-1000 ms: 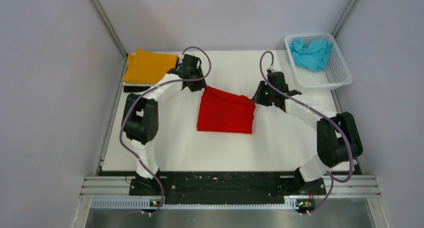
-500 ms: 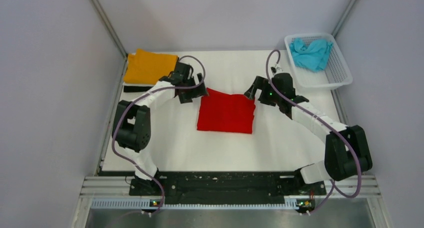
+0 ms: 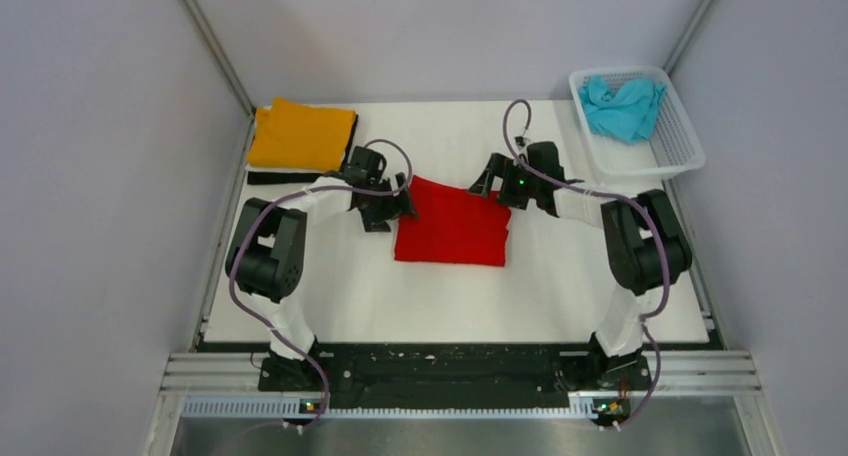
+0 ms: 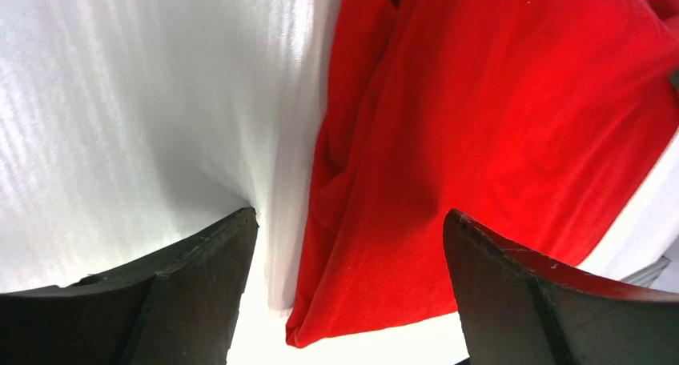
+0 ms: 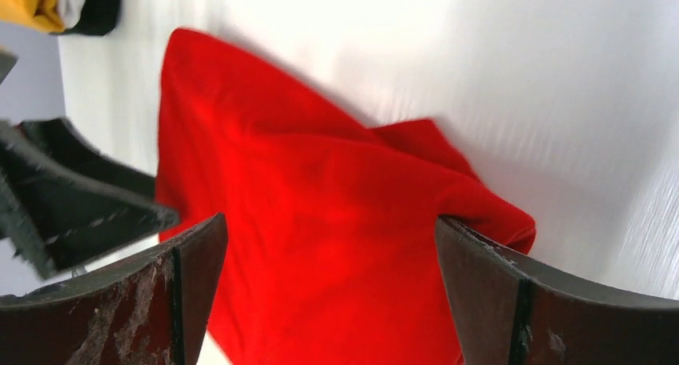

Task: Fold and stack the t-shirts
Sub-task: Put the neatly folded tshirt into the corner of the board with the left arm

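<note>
Seen from above, the folded bright red cloth t-shirt (image 3: 450, 231) is lying mid-table on the white tabletop (image 3: 330, 296), with the left gripper sitting at its left edge and right gripper at its far right corner. A folded orange cloth t-shirt (image 3: 300, 136) is resting far left, and a crumpled turquoise t-shirt (image 3: 622, 106) is lying in the white plastic lattice basket (image 3: 690, 148)

In the left wrist view, the left gripper (image 4: 350, 215) is standing spread wide, straddling the bright red cloth t-shirt (image 4: 496, 125) at its edge

In the right wrist view, the right gripper (image 5: 330, 221) is likewise gaping over the bright red cloth t-shirt (image 5: 264, 125), clamping nothing

A folded red t-shirt (image 3: 452, 226) lies mid-frame on the white counter (image 3: 450, 296), with the left fingers (image 3: 404, 210) partway down its left edge and the right fingers (image 3: 482, 185) at its upper-right corner. A folded orange t-shirt (image 3: 300, 136) lies at upper left, and a turquoise t-shirt (image 3: 622, 106) sits in the lattice basket (image 3: 690, 148) at upper right.
</note>
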Controlling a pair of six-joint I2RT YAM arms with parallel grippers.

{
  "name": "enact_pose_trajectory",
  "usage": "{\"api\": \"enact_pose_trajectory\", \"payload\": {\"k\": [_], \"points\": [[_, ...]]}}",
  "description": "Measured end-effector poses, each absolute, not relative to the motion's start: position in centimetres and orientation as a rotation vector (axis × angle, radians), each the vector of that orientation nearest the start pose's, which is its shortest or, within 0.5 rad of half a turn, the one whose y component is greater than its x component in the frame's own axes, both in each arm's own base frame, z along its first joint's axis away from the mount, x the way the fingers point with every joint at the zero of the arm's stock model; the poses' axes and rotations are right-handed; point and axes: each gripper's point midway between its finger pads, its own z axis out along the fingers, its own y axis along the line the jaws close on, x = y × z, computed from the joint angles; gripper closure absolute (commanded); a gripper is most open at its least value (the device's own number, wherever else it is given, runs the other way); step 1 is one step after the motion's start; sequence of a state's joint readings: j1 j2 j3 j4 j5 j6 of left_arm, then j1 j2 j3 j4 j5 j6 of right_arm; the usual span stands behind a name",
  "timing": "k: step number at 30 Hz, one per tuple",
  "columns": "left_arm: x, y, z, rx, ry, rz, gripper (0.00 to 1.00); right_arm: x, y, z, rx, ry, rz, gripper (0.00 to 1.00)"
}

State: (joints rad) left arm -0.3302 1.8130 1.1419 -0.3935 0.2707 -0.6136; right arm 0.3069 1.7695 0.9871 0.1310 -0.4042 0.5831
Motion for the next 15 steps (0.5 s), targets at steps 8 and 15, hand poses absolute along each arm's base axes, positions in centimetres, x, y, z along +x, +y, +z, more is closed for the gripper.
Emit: {"api": "enact_pose_trajectory", "payload": {"k": [8,15], "points": [[36.1,-21.4,3.9,-0.260,2.709,-0.731,0.27,42.4,22.0,5.8,0.106,2.342,0.926,0.01],[36.0,-23.7,3.0,-0.218,2.720,-0.660,0.64,41.7,21.6,6.1,0.101,2.336,0.913,0.01]]}}
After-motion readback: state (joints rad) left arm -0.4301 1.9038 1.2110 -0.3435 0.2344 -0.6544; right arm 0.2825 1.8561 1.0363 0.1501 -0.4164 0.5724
